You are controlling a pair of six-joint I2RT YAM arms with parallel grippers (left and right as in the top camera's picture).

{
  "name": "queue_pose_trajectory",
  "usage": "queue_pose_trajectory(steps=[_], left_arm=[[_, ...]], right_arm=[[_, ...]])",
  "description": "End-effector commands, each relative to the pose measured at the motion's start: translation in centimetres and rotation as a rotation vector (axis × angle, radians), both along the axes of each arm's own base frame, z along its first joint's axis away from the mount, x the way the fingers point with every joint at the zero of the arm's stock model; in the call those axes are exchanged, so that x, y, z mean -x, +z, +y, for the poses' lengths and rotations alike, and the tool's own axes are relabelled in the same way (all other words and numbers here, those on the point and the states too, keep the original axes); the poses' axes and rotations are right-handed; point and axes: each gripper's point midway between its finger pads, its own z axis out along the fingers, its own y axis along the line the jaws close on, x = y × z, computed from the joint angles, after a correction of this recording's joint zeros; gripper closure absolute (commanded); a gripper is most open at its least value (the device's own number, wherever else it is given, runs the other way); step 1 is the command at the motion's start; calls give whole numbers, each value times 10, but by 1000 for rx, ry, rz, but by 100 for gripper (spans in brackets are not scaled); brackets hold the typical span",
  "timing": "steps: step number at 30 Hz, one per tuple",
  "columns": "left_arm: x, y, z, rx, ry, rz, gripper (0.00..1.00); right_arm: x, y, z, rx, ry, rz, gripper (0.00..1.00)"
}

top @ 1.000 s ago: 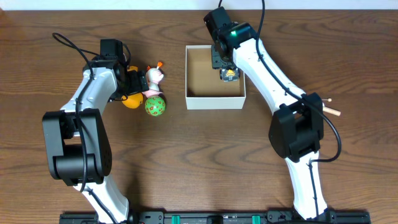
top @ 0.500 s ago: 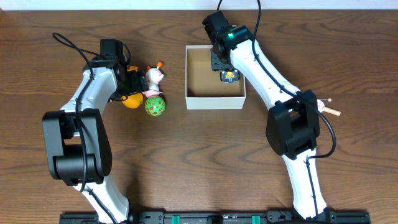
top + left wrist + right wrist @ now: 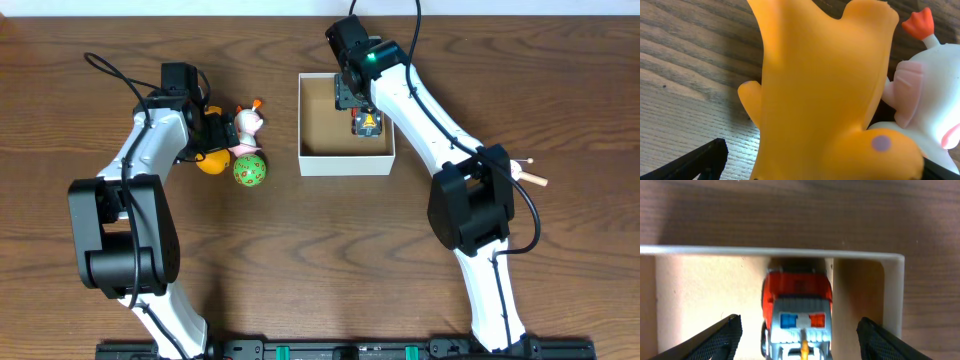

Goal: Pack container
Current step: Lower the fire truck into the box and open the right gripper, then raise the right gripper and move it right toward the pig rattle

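The container (image 3: 345,163) sat on the far middle of the table (image 3: 300,260), within reach of both arms. A red and grey toy car (image 3: 369,124) lay on its brown floor near the right wall. The right gripper (image 3: 352,100) hung over it with fingers (image 3: 720,340) spread wide and clear of the car on both sides, likely so the car could rest there freely. To the left, the left gripper (image 3: 215,130) stood wide open around an orange toy (image 3: 820,100) that touched a white and pink toy (image 3: 249,122), with a green ball (image 3: 249,170) just near of them, presumably lined up for the next pick. The table was dark wood grain. Of the room, only a pale strip beyond its far edge showed.
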Motion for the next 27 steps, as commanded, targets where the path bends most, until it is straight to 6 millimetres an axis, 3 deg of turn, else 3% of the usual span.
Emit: queue_pose_trajectory(steps=[1, 6, 11, 15, 19, 27], left_arm=[[-1, -2, 1, -3, -6, 6, 2], [0, -2, 0, -2, -6, 6, 2], [0, -2, 1, -3, -6, 7, 2], [0, -2, 0, -2, -6, 7, 2], [0, -2, 1, -3, -6, 7, 2], [-1, -2, 1, -3, -6, 6, 2]], right_arm=[[-13, 8, -6, 4, -15, -49, 24], [-37, 48, -3, -8, 13, -174, 25], [-44, 117, -34, 20, -57, -276, 25], [-32, 159, -84, 90, -144, -284, 23], [-9, 181, -151, 170, -254, -232, 21], [36, 165, -267, 232, -448, -17, 16]])
